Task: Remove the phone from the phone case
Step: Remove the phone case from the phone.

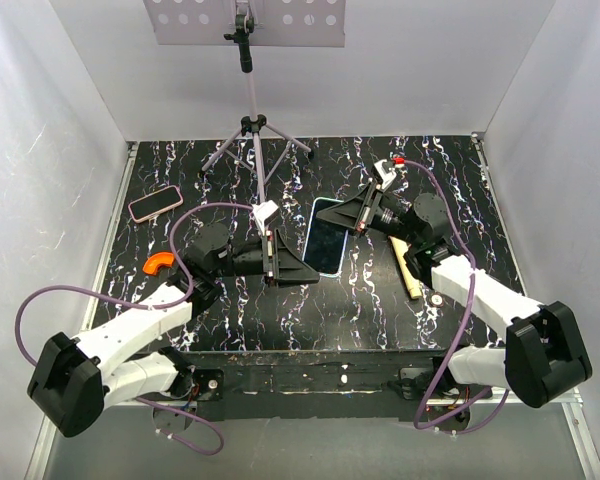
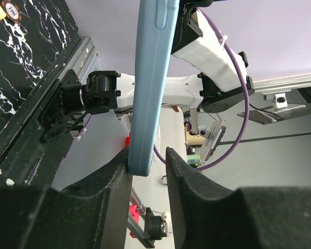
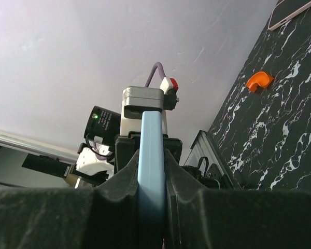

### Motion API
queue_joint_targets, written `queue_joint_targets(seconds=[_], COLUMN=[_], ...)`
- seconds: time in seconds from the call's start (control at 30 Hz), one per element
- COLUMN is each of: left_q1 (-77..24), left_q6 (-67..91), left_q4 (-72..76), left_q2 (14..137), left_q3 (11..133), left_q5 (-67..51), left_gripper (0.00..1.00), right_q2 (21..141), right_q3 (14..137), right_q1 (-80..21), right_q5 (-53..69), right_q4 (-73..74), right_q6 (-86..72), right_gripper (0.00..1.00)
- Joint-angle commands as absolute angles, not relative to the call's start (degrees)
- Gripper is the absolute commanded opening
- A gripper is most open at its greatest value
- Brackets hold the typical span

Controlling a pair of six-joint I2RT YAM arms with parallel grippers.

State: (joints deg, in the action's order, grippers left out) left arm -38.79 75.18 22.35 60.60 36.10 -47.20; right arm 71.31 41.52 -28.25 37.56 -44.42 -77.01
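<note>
Phone case (image 1: pixel 327 235), smooth pale-blue rounded slab, clamped in black right tool (image 3: pixel 152 157)

One marking near legible is on a small brown disc (image 2: pixel 11 8) at the top left of the left wrist view, seen against the desk (image 2: pixel 31 78). Its white characters look like "100", but they are too blurred to confirm.

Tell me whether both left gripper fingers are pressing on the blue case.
No: in the left wrist view a gap shows between the blue case and one finger of the left gripper.
</note>
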Motion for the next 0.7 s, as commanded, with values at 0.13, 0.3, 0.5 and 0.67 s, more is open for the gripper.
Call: queue_joint_targets(seconds=[0.13, 0.3, 0.5, 0.67], left_q1=[-39.6, -39.6, -39.6, -39.6], left_q6=[73.9, 74.4, 78.1, 80.5], left_q4=[25.7, 27.2, 30.7, 32.4], left_q2=[61.4, 63.3, 66.6, 67.9], left_q3=[41.0, 42.8, 43.1, 42.2], left_q5=[-46.8, -46.8, -47.3, -46.8], left_gripper=[0.19, 0.14, 0.11, 0.20], right_q2=[69.0, 66.9, 64.9, 64.1], right_q3=[44.7, 44.9, 45.1, 44.6], right_q1=[-28.1, -28.2, -28.2, -28.2], right_q5=[35.9, 36.6, 37.2, 37.1], right_q4=[-43.6, -40.7, -37.9, -36.7], right_q6=[-75.7, -73.7, -71.8, -70.8], right_gripper=[0.01, 0.01, 0.01, 0.01])
